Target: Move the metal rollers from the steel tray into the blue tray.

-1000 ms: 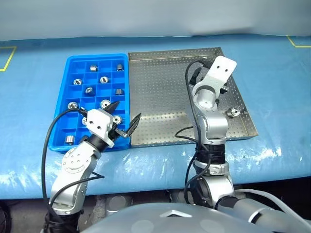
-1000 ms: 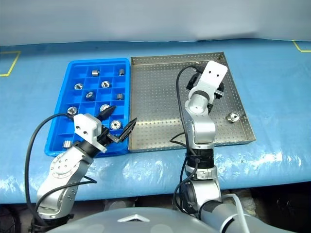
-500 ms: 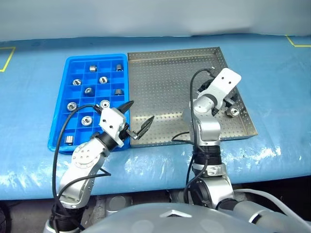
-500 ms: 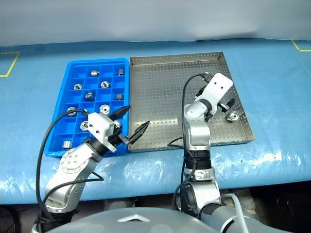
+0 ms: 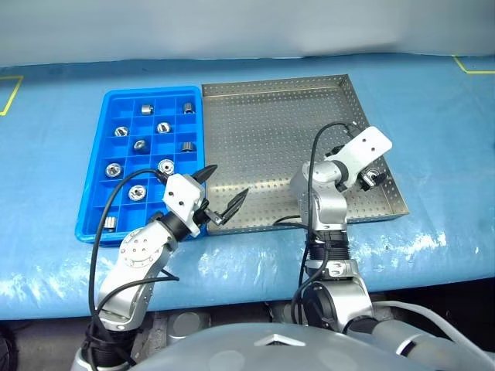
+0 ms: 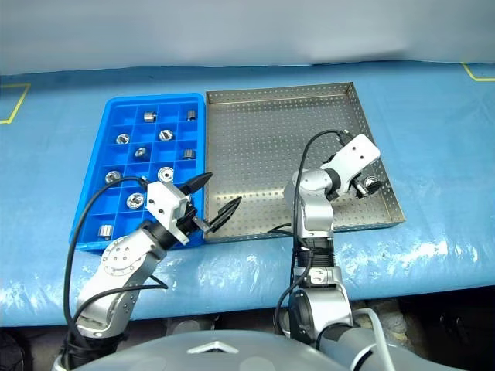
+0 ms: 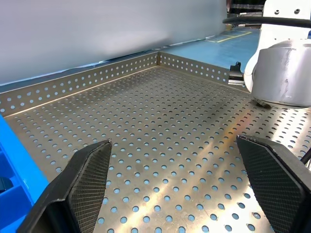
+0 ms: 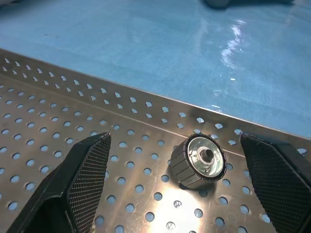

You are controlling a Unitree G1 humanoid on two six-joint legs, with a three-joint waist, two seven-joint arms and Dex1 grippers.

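On the blue-covered worktop, seen from the head cameras, the steel tray (image 5: 263,131) sat beside the blue tray (image 5: 97,178), the two touching along one side. Ten or so metal rollers (image 5: 138,144) already lay in separate compartments of the blue tray. One last roller (image 6: 372,184) remained in the steel tray, hard against its right rim near the front corner. The right gripper (image 6: 363,182) hung over that corner with its fingers spread wide and nothing held, the roller just ahead of them. The left gripper (image 5: 225,192) hovered over the steel tray's front left corner, also wide open and empty, well apart from the roller. The right arm was plainly the nearer one for the pick.

From the left wrist view, the two open fingers (image 7: 87,179) framed bare perforated floor, with the right arm's silver housing (image 7: 284,73) at the far side.

From the right wrist view, the roller (image 8: 198,162) stood on end between the spread fingers (image 8: 82,179), slightly nearer one, just short of the tray rim (image 8: 146,104). Its bore faced roughly back toward the camera, so its long axis ran about along the line of approach. Judging by that, the fingers would close across its ribbed round flank after a short advance.
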